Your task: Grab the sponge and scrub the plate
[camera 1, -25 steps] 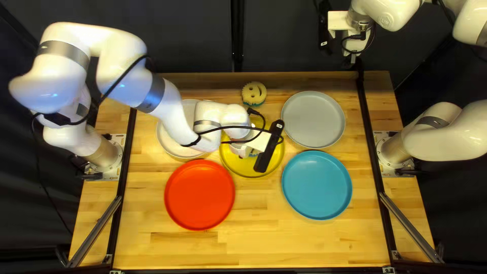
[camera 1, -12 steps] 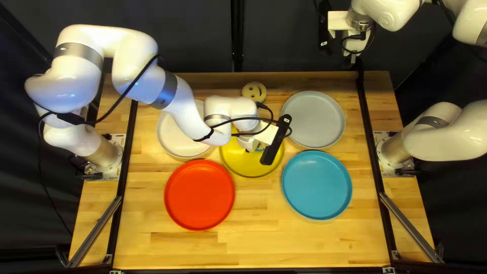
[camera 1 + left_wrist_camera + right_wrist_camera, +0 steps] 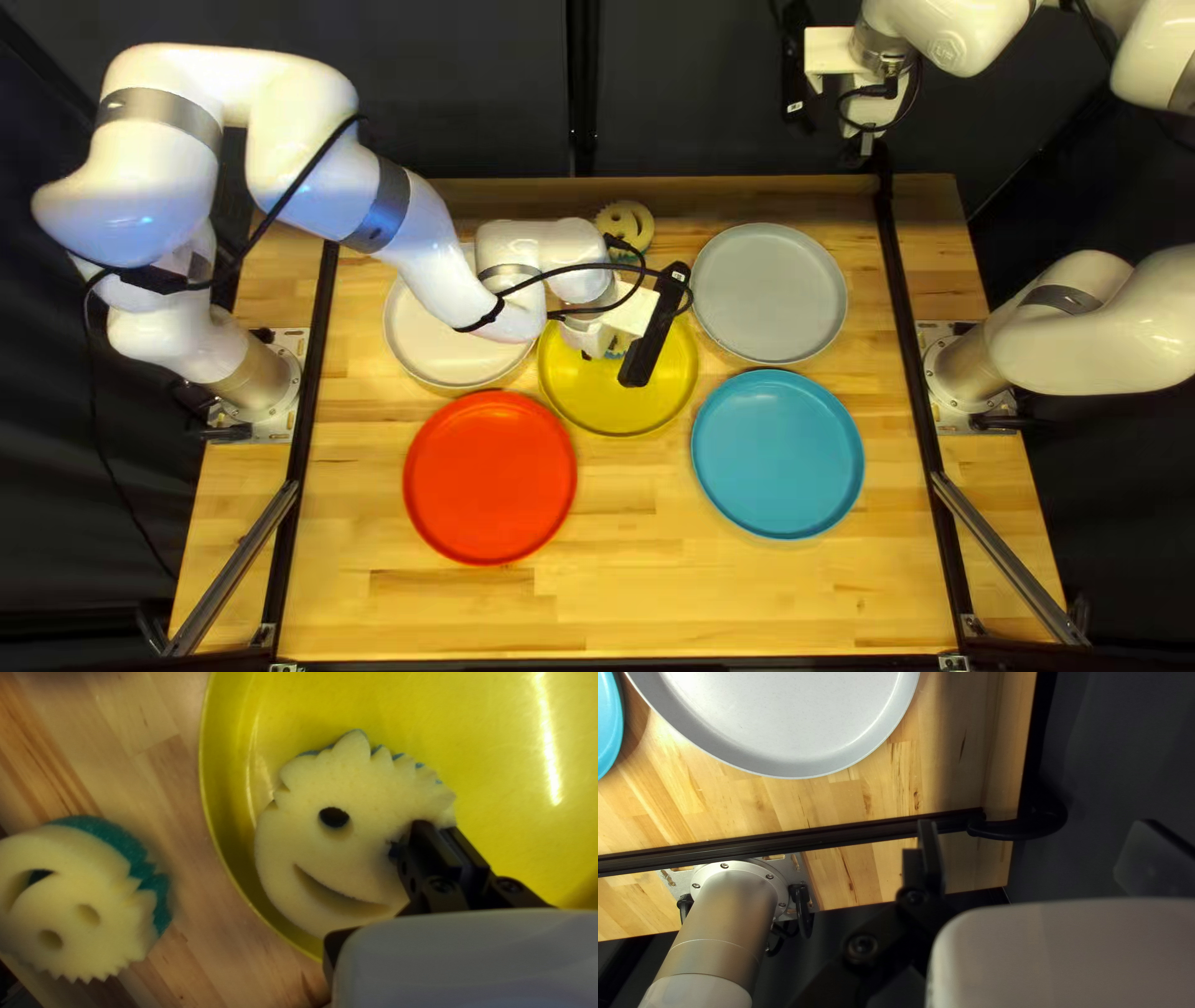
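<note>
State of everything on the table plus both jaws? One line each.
Left jaws: shut on blue-backed sponge
Right jaws: open
Blue-backed sponge: gripped, face up, over yellow plate; contact unclear
Teal-backed sponge: loose, face up
Yellow plate: right side up
White plate: right side up, partly hidden
Gray plate: right side up
Red plate: right side up
Blue plate: right side up

White glare streaks the brightly lit yellow plate [image 3: 486, 753], beyond which the curtain [image 3: 697, 100] is dim.
</note>
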